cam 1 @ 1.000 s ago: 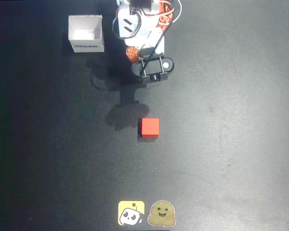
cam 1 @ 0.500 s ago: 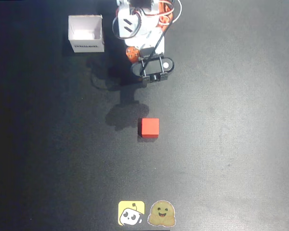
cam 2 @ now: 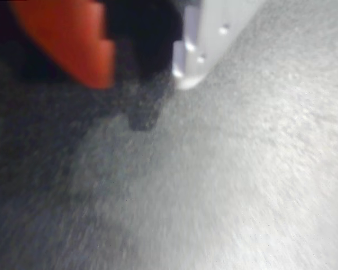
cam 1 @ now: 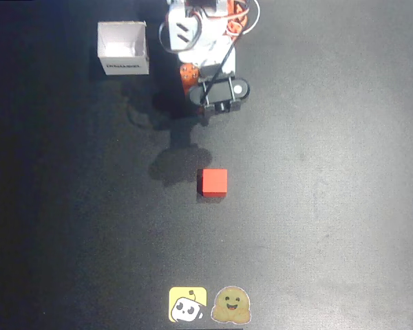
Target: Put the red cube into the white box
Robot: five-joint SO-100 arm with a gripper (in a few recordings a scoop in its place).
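On the black table (cam 1: 316, 206), the red cube (cam 1: 213, 182) sits apart from the white box (cam 1: 123, 48); my claw (cam 2: 143, 73) hangs narrowly parted, holding nothing.

fingers (cam 2: 143, 79) slightly parted, arm folded back
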